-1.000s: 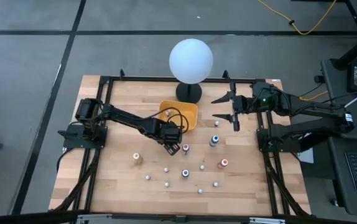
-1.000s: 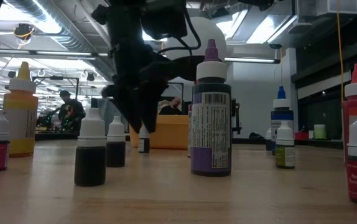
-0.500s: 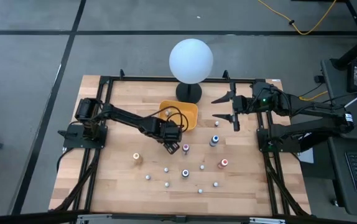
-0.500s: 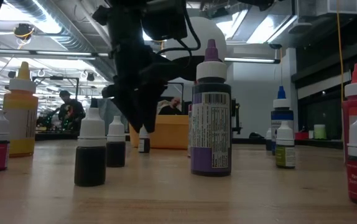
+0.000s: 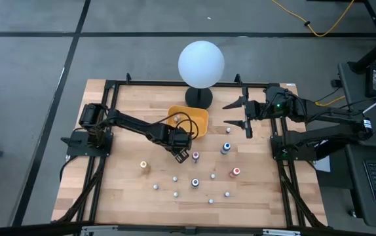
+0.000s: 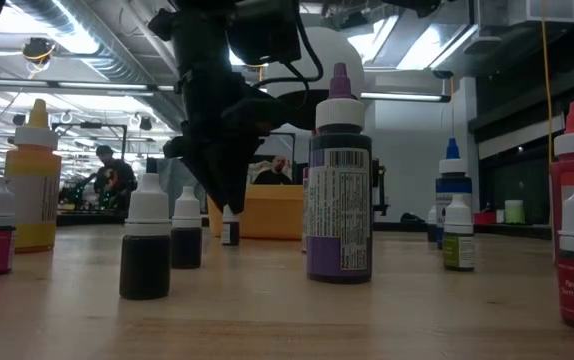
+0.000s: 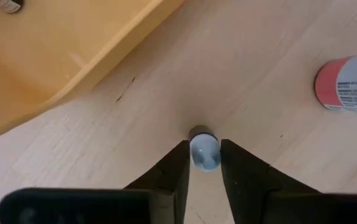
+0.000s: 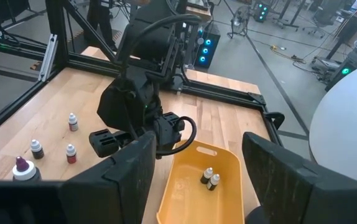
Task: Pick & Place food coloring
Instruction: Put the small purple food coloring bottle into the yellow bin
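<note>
Wooden boards make up the big table [image 5: 119, 190], and my two dark arms reach over it. At the back sits the yellow tray [image 5: 198, 119], and I can see two small bottles already lying in it from the right wrist view. The rest of the food coloring bottles [image 5: 194, 183] stand spread over the front half of the table, well apart from each other.

My left gripper [image 5: 177, 155] hangs low, just beside the tray's front corner. It points straight down. Right under it stands one tiny bottle with a whitish cap [image 7: 204, 151]. The bottle stands upright, so its long way runs up and down, the same way my gripper points. The cap sits right between the two fingers [image 7: 171, 173], with one finger on each side. The fingers are pinched in close on it, so I judge they are gripping the cap. The tray is just beside this spot, so it looks like a short lift and a short carry.

My right gripper [image 5: 246, 113] waits high near the back right, fingers spread wide and holding nothing. The left arm is much nearer this bottle.
</note>
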`<state>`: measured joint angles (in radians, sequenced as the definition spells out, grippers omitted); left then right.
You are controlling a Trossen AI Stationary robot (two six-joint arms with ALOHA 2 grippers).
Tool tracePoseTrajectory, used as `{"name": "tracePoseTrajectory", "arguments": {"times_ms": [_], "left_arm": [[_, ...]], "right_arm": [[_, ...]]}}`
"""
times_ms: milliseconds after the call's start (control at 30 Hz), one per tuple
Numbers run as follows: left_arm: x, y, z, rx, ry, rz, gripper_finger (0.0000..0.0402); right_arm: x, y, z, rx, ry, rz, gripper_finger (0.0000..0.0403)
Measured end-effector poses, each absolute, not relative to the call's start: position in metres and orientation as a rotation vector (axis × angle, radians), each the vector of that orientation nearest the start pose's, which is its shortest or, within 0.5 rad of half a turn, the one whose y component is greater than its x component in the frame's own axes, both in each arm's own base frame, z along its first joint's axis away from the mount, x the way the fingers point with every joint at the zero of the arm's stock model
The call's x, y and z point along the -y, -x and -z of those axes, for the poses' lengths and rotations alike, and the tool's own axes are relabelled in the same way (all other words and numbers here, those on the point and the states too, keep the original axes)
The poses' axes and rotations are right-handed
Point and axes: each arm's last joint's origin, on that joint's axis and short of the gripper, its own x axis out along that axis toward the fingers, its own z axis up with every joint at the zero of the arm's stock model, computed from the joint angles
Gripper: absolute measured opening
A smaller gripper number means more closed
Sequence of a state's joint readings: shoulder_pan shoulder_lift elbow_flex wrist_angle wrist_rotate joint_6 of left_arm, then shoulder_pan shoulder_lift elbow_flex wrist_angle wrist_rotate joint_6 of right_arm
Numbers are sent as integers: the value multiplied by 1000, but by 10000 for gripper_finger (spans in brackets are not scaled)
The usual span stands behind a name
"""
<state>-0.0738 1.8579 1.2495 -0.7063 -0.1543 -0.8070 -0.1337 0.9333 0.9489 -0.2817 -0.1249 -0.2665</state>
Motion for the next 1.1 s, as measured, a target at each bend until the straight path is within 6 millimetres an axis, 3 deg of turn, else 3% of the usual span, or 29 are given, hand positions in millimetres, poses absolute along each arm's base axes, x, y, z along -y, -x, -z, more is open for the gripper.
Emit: {"name": "tracePoseTrajectory", "arguments": {"times_ms": [167, 400, 533, 667, 833, 1100], "left_arm": [[23, -354, -185, -1188, 573, -541, 50], [23, -349, -264, -1012, 581, -482, 43], [19, -331, -310, -922, 561, -509, 43], [12, -311, -338, -868, 541, -566, 41], [0, -307, -339, -872, 534, -609, 43], [-29, -340, -294, -1015, 477, -637, 43]], "right_arm": [[23, -199, -354, -263, 231, -26, 241], [23, -199, -354, -263, 232, -26, 241], [23, -199, -354, -263, 233, -26, 241], [23, -199, -354, -264, 234, -27, 241], [23, -199, -354, -264, 234, -27, 241], [23, -199, -354, -264, 234, -27, 241]]}}
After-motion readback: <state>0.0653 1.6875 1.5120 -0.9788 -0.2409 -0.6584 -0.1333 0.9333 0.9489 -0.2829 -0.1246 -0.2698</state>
